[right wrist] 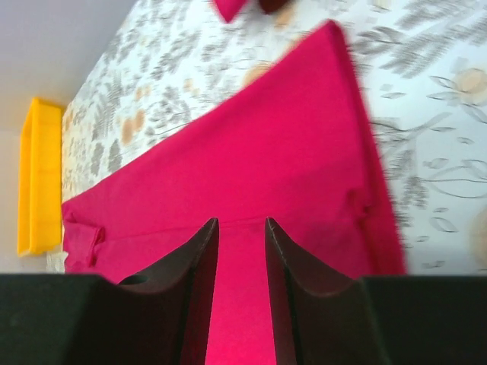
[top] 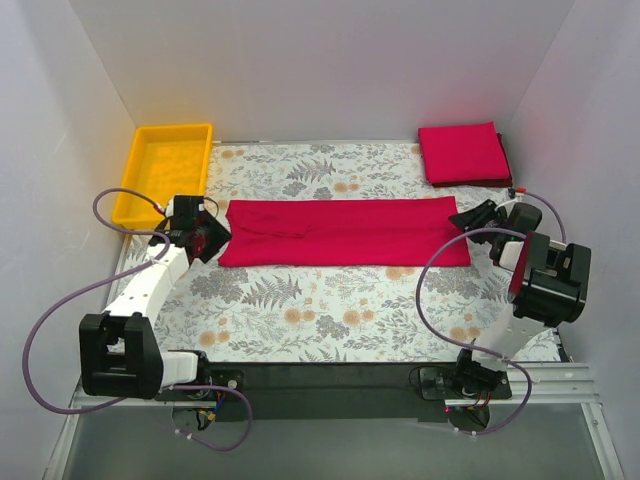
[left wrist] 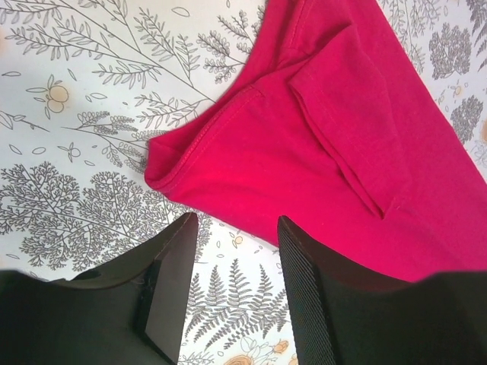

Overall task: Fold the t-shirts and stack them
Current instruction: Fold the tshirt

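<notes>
yellow tray (top: 172, 129) at far left corner; folded t-shirts (top: 462, 153) far right; left claw (left wrist: 232, 224) and right claw (right wrist: 241, 224) both gape, gripping nothing, at the long t-shirt's (top: 345, 232) ends.

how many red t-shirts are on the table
2: the half-folded t-shirt lies in the middle; the folded t-shirt sits at the far right corner, and others may hide beneath it.

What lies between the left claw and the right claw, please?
A red t-shirt, folded into a long strip, spans that stretch from the left claw to the right claw; the top view shows it.
</notes>
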### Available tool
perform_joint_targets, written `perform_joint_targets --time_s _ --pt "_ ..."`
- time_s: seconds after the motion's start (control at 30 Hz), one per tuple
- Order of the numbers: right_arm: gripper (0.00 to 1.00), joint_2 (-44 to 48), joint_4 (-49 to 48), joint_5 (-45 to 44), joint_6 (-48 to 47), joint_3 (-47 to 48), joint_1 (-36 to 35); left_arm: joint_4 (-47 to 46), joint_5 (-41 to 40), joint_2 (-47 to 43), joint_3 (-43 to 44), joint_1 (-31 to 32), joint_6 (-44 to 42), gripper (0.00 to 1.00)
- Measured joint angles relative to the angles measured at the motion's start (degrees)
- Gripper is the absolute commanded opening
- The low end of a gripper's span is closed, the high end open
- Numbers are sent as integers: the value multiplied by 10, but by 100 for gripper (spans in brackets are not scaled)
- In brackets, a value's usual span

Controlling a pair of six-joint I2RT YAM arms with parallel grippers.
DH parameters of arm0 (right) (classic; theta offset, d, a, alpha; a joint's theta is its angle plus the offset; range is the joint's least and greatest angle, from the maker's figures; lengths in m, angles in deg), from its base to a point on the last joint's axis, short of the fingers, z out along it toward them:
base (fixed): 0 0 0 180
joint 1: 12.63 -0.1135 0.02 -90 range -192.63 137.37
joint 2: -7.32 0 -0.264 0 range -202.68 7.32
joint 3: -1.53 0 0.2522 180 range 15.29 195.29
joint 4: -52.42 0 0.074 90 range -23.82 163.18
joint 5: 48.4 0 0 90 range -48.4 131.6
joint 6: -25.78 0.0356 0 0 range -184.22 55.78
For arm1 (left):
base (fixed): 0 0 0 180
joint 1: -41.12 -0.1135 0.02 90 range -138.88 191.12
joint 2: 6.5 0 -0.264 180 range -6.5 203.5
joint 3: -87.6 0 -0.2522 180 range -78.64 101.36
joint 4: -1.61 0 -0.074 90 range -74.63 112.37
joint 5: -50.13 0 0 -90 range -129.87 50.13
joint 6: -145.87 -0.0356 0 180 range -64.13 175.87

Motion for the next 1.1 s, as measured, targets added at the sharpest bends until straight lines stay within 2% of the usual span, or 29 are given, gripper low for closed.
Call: perform_joint_targets --time_s 0.1,0.2,0.37,0.53,0.73,0.9,1.1 --pt "39 71 45 -17 -29 -5 -31 1 -7 0 0 18 -2 52" --pt "39 123 132 -74 -89 20 -103 9 -27 4 11 52 -4 54" --pt "39 134 271 -178 -170 77 -251 18 -50 56 75 113 -5 54" --pt "39 122 393 -280 -223 92 -335 17 -60 151 140 135 -10 53" --pt "39 84 462 -341 -253 97 -366 19 -66 263 196 140 -16 50" --pt "39 78 471 -369 -267 102 -379 25 -72 327 219 140 -21 49" --pt "40 80 488 -401 -273 101 -412 43 -93 396 287 141 -38 47"
